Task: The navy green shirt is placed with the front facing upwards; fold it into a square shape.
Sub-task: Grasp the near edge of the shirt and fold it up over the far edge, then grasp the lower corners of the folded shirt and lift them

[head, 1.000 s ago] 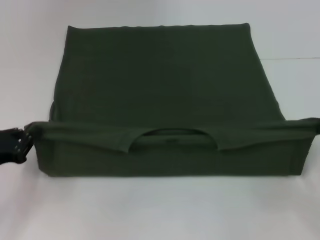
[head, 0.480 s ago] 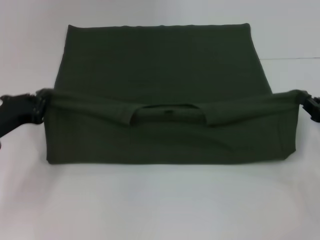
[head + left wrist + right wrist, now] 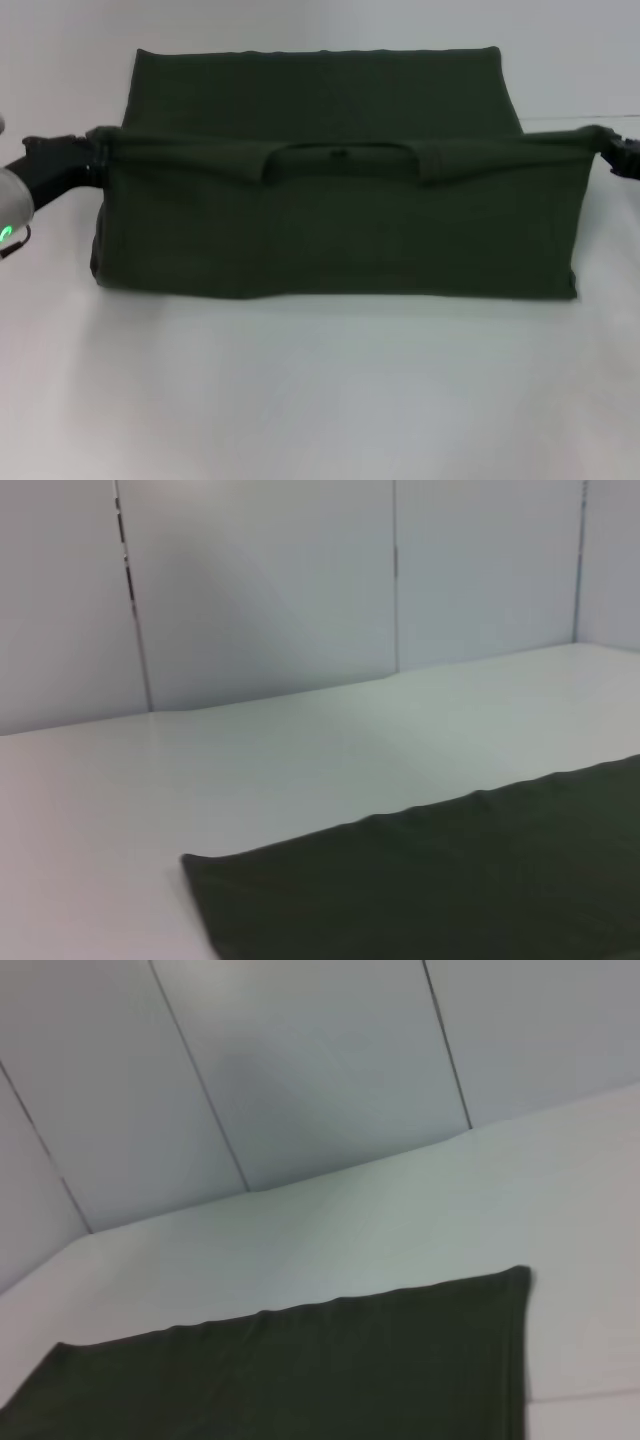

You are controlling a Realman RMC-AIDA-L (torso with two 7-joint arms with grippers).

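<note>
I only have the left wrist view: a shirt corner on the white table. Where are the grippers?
Observer: The left gripper pinches the shirt's left shoulder corner, lifted above the table.
Operator: And the right?
Observer: The right gripper pinches the opposite shoulder corner at about the same height.
Operator: How far along is the fold?
Observer: The collar edge hangs stretched between them over the shirt's middle; the far hem strip is uncovered.
</note>
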